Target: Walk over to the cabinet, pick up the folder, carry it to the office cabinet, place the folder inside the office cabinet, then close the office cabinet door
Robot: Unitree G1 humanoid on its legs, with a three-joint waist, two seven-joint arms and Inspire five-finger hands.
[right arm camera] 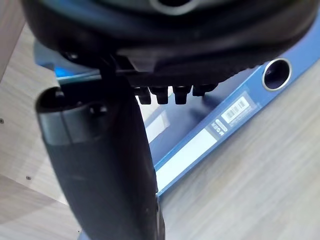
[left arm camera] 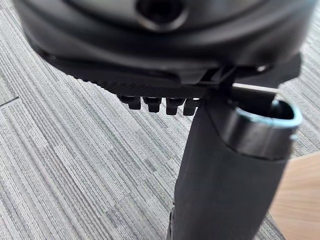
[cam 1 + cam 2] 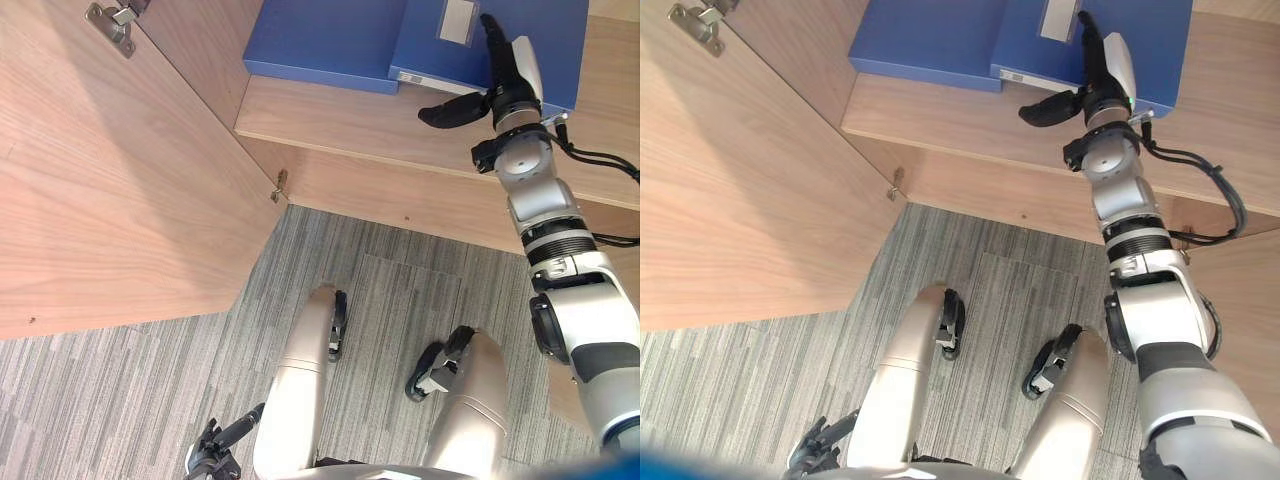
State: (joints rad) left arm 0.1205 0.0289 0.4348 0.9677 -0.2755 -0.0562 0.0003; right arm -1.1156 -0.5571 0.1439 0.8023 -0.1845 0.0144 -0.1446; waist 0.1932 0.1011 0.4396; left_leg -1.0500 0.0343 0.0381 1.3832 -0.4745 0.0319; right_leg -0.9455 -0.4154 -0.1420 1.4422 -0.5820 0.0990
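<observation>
Right hand [image 3: 508, 85], fingers straight and thumb splayed, was stretched over the blue folder [image 3: 430, 50] lying flat on the cabinet shelf [image 3: 330, 120], spine crosswise to the fingers. Left hand [image 3: 215, 455] hung loose, well away.

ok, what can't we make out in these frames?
Far end of the folder under the right hand: cut off by the top edge, both eye views.
Palm contact with the folder: hidden by the hand's own bulk and thumb, right wrist view.
Upper part of the cabinet door's outer edge: cut off by the left edge, eye views.
</observation>
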